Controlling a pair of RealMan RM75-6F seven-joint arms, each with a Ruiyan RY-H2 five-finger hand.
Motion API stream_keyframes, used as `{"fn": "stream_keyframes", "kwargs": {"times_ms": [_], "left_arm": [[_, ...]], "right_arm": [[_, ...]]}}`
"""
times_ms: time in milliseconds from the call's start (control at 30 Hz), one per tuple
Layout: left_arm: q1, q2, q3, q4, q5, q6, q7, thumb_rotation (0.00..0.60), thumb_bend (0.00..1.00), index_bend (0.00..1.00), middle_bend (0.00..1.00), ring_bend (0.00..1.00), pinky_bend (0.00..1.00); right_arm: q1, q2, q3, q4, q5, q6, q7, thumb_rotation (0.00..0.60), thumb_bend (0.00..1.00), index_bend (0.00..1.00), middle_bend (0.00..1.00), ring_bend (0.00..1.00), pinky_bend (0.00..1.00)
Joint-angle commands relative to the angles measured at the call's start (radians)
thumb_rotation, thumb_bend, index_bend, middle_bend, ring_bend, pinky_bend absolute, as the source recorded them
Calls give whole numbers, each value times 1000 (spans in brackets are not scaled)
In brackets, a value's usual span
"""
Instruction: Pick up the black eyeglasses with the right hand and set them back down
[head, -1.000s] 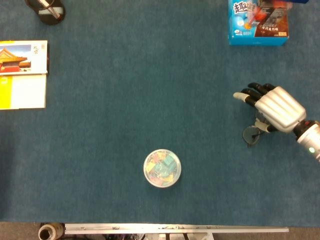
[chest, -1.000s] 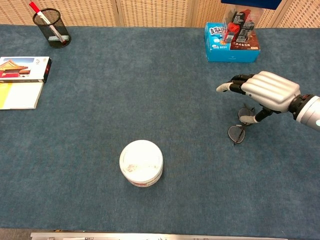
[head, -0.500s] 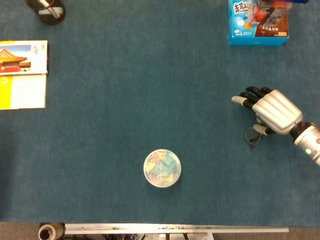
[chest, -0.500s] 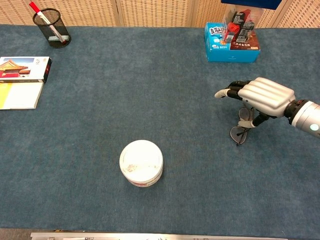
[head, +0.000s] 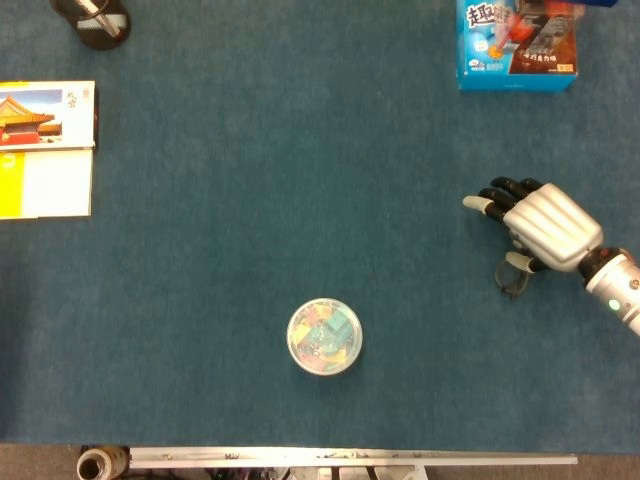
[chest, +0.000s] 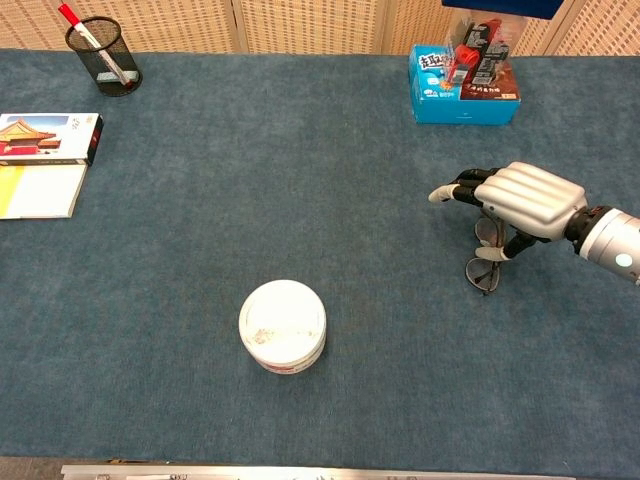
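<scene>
Well below the blue box (chest: 463, 85) at the table's far edge, we see the right hand (chest: 520, 200) palm-down over the black eyeglasses (chest: 485, 256), its thumb touching the frame while the other fingers stretch out flat, so we cannot tell whether it grips them. Under that hand the glasses appear to rest on the blue cloth (head: 250, 180). Farther from the box, toward the near edge, we find a round white tub (chest: 283, 325); the left hand is out of sight.
</scene>
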Motion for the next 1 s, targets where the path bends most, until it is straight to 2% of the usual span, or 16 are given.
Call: {"fn": "stream_keyframes", "kwargs": {"times_ms": [33,300,667,1000], "left_arm": [[0,0,0,0,0,0,0,600,510,311,435,364,562],[-1,2,-1,-6,3,3,8,600,510,312,435,364,562],[-3,3,-1,-15,2,2,17,600,510,312,435,364,562],[-4,4,-1,-18,-1,-2,18,600,510,312,435,364,562]], "right_arm": [[-1,2,3,-1,1,6,4,600,195,189,243,160,326],[-7,51,22,-53,-1,55,-7,600,197,189,243,160,326],[-22,93,-3,-119,-14,56,-41,600,204,189,243,161,326],[-32,89,-12,-123,-11,46,-44,600,206,189,243,160,326]]}}
